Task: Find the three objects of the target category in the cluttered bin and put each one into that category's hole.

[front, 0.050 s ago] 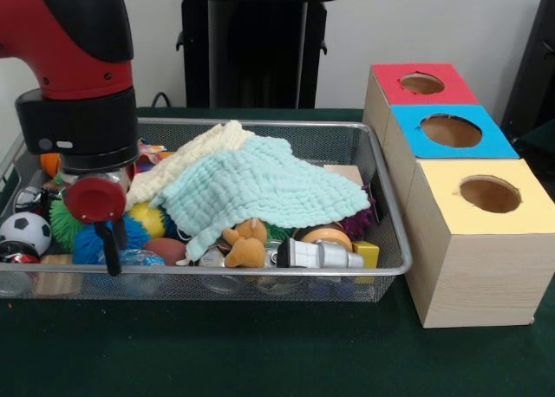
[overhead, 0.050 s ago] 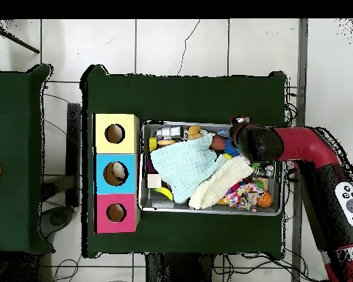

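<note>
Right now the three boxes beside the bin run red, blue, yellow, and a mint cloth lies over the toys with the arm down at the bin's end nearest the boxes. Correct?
Not quite. The arm is down at the end of the bin farthest from the boxes, as the front view shows. The rest holds: the boxes run red, blue, yellow, and the mint cloth lies over the toys.

White tiled floor (overhead, 0.050 s ago: 165, 45), green-topped table (overhead, 0.050 s ago: 187, 95)

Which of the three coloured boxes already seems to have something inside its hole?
The blue-topped box, the middle one. From overhead, a pale shape shows inside its hole, while the holes of the yellow-topped box and red-topped box look plain and dark.
</note>
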Robot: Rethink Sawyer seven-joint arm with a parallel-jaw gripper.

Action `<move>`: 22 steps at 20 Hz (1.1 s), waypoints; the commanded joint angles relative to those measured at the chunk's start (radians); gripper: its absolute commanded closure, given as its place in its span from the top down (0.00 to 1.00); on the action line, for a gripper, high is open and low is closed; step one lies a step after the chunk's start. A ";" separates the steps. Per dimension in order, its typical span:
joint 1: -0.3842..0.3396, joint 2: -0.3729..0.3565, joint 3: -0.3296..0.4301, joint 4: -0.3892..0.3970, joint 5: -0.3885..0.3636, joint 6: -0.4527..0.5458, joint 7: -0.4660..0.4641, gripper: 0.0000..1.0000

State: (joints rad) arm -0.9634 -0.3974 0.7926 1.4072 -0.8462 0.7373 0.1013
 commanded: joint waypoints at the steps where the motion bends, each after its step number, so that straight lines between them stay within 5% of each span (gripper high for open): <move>1: -0.021 0.010 -0.023 0.036 -0.059 0.010 -0.178 1.00; 15: -0.022 0.011 -0.051 0.118 -0.079 -0.059 -0.056 1.00; 22: 0.025 -0.071 -0.081 0.208 -0.056 -0.063 0.099 1.00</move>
State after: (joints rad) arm -0.9757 -0.4293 0.7804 1.4864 -0.8708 0.6973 0.1008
